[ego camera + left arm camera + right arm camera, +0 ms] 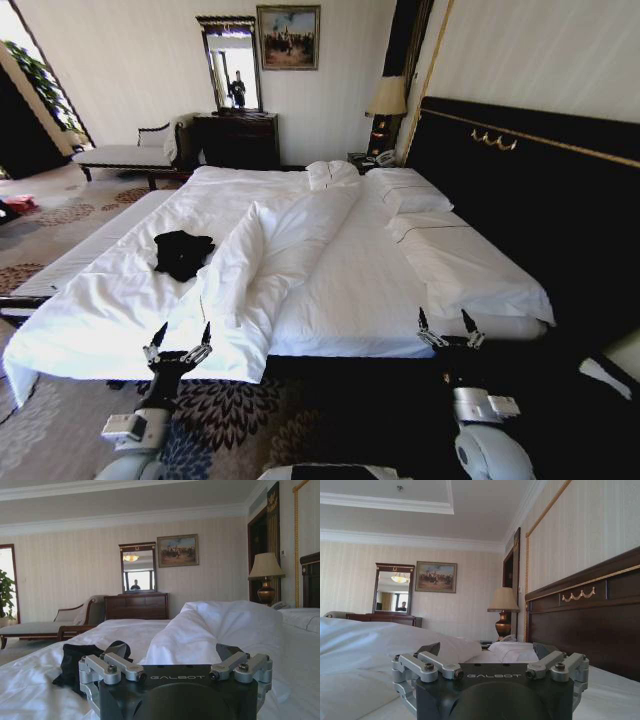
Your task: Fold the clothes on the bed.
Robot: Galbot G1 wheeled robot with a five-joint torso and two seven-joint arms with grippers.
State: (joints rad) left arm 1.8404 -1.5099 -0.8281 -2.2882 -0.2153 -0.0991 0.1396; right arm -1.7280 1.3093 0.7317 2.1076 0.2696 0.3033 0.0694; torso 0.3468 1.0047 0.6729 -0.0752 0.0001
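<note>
A black T-shirt [182, 252] lies crumpled on the white duvet at the left part of the bed [350, 280], small against the bedding. The left wrist view shows the same dark heap [75, 660] a short way beyond my left gripper's fingers. My left gripper [181, 336] hangs open over the bed's near edge, short of the shirt. My right gripper [449, 325] is also open, at the near edge on the right, below the pillows. Neither holds anything.
The duvet is bunched into a long ridge [270, 250] down the bed's middle. Pillows [410, 195] lie against the dark headboard [540, 190]. A chaise [125, 152], a dresser [238, 138] with mirror and a lamp [386, 100] stand by the far wall. Patterned carpet surrounds the bed.
</note>
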